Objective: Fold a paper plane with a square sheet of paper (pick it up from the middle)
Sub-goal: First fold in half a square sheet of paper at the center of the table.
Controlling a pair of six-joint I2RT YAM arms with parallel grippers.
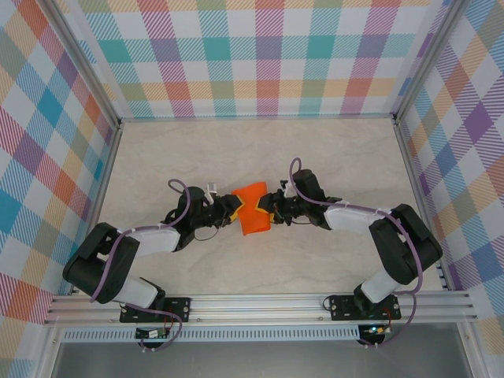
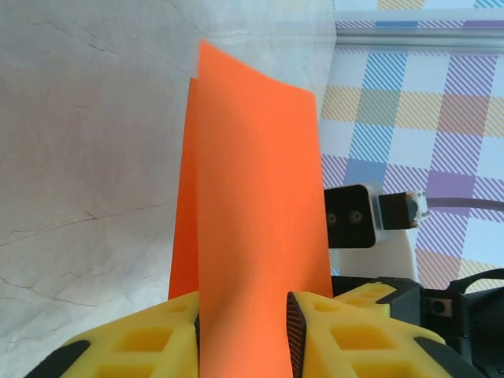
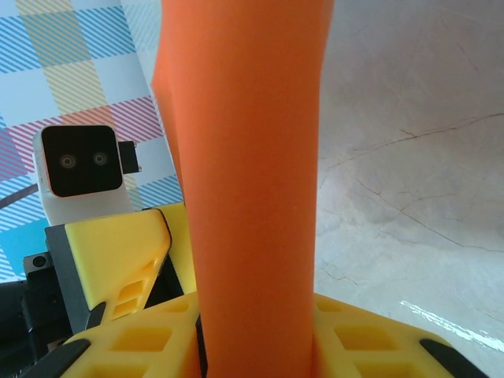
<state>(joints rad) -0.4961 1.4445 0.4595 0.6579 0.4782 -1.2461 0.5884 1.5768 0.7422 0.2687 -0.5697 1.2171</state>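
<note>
The square sheet of paper (image 1: 253,209) is bright orange and bent over into a doubled, curved strip, held above the middle of the table between both arms. My left gripper (image 1: 234,211) is closing on its left side. In the left wrist view the sheet (image 2: 252,197) rises out of the gripper (image 2: 244,319), both pads against it. My right gripper (image 1: 272,206) is part open at the opposite side. In the right wrist view the paper (image 3: 244,157) fills the gap between the yellow fingers of that gripper (image 3: 256,323). The paper plane is out of view.
The marble-look table top (image 1: 260,150) is bare behind and in front of the paper. Checkered walls (image 1: 260,55) close off three sides, and an aluminium rail (image 1: 260,303) runs along the near edge. The two wrists face each other closely, the left wrist's camera (image 3: 79,161) just beyond the paper.
</note>
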